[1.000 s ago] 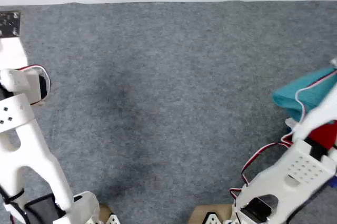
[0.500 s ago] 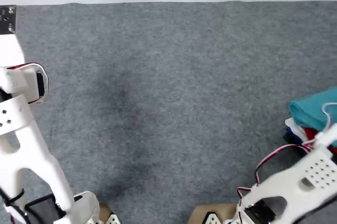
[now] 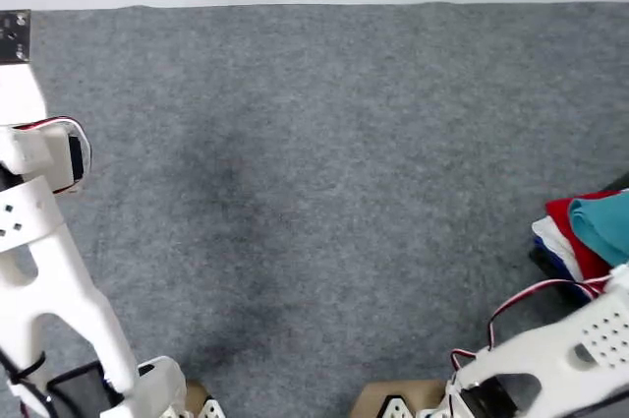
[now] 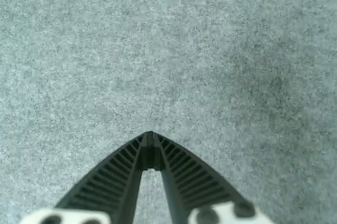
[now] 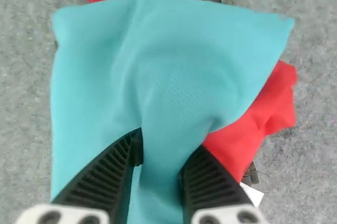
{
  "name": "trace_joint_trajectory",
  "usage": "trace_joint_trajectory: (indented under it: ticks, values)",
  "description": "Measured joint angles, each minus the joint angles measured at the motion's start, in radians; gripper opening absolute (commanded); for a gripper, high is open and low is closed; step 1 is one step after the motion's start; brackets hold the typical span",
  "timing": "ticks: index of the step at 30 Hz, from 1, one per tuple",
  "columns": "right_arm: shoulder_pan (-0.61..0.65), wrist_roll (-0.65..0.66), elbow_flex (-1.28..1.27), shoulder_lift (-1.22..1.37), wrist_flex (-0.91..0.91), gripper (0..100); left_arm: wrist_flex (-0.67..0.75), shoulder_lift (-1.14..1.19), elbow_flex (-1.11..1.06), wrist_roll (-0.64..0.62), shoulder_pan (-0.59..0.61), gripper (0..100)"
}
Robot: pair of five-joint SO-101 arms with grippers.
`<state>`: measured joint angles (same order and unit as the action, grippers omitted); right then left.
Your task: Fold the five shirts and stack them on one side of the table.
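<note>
Your right gripper (image 5: 168, 140) is clenched on a fold of the teal shirt (image 5: 158, 60). The shirt sits on the stack (image 3: 556, 239) at the table's (image 3: 324, 143) right edge, with the red shirt (image 5: 255, 126) just beneath. Your left gripper (image 4: 150, 142) is closed on nothing, over bare table.

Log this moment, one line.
left tool: shut, over mat | right tool: shut on teal shirt | teal shirt: over red shirt
</note>
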<state>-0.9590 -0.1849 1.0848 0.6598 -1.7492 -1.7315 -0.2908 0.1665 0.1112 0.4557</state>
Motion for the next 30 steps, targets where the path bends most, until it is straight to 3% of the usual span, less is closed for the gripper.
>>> trace_joint_trajectory:
  ticks: [3,6,15,22,30]
  values:
    - [0.012,0.0,0.0,-0.021,-0.002,26.7,0.0,0.0,0.0,0.0,0.0,0]
    - [0.015,0.0,0.0,-0.043,-0.002,33.6,0.0,0.0,0.0,0.0,0.0,0]
    - [0.049,0.0,0.0,-0.137,-0.002,20.8,0.0,0.0,0.0,0.0,0.0,0]
    - [0.133,0.0,-0.1,-0.14,-0.002,0.2,0.0,0.0,0.0,0.0,0.0,0]
    - [0.187,0.002,-0.505,-0.14,-0.002,1.0,0.0,0.0,0.0,0.0,0.0,0]
